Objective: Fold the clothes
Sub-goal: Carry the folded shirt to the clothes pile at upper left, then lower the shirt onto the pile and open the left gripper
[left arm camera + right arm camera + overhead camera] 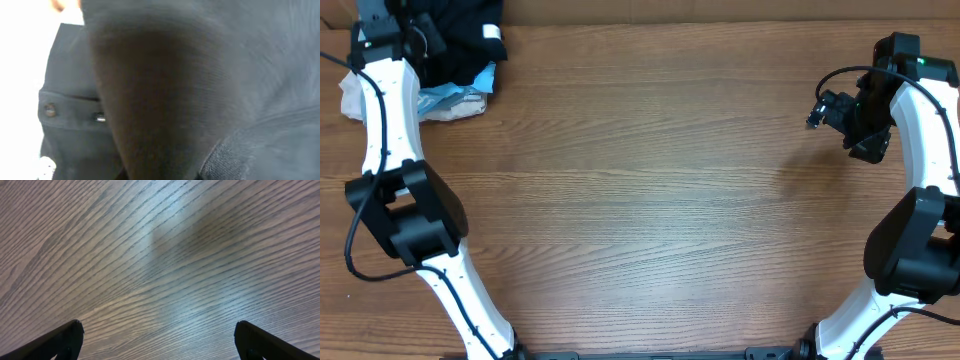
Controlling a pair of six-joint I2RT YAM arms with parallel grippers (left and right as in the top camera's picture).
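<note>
The thin black shirt [470,30] is cut off; the closed left gripper [423,42] is buried in it; the right gripper [158,336] is spread wide, empty.

black T-shirt [465,30]: cut off by the top edge of the overhead view, with one side under the left arm [380,110]; its full outline cannot be told.
dark cloth [210,75]: out of focus, fills nearly the whole left wrist view.
left jaws: mostly lost behind cloth; they most likely hold some.
neck label [494,33]: too small to read.
light-blue garment [455,95]: partly under the black T-shirt.
pale garment [353,98]: mostly behind the left arm.
round stud [50,110]: blurred; which garment it belongs to is unclear.
right jaws: only two tips show in the right wrist view, cut by the bottom edge.
</note>
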